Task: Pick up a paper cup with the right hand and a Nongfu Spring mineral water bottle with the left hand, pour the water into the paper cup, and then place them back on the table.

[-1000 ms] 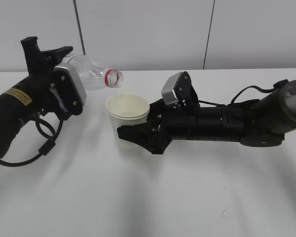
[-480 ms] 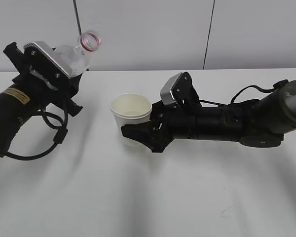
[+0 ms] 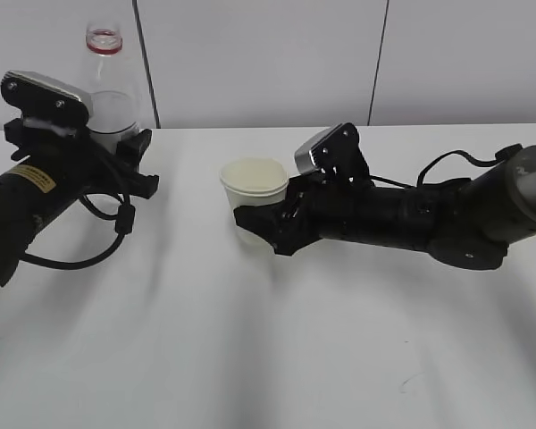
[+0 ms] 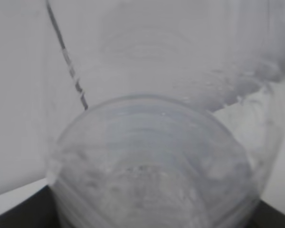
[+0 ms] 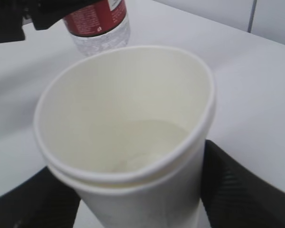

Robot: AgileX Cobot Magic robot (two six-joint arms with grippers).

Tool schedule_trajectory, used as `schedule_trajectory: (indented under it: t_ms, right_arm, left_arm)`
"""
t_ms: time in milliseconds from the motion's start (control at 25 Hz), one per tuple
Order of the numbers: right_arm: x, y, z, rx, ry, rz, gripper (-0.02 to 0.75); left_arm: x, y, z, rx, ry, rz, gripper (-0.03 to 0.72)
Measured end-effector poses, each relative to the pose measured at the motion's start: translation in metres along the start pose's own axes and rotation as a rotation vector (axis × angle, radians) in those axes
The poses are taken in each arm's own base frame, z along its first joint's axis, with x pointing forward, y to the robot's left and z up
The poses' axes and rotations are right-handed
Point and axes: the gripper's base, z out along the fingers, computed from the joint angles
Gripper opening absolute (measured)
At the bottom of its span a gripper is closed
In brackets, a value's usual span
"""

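A pale grey panelled wall, split by dark vertical seams, stands evenly lit.

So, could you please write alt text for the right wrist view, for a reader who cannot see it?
A cream-white paper cup fills the view, seen from above its rim, held in the black right claw, with a little water at its bottom. Behind it, the red-labelled water bottle is held above the white table.

A clear plastic bottle fills most of the left wrist view, seen very close and blurred, its ribbed, rounded body rising from the bottom edge. Behind it stands a pale wall crossed by a thin dark slanted line. Dark shapes sit in both bottom corners.
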Motion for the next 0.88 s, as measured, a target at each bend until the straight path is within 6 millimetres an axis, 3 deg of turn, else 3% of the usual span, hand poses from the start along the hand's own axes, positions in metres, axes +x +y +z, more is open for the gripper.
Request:
schedule_trajectory:
  t_ms: [200,440,880]
  right_arm:
    - [0.000,-0.008,0.000,0.086,-0.007,0.041,0.525]
    - [-0.002,-0.018,-0.002,0.197,-0.031,0.089,0.525]
    - [-0.003,-0.037,-0.008,0.421,-0.066,0.151,0.524]
  left_arm:
    - [0.013,-0.003,0.002,0.007,0.038,-0.135,0.418]
    - [0.032,-0.008,0.005,0.014,0.084,-0.148,0.418]
    - [0.049,-0.012,0.007,0.010,0.077,-0.231,0.418]
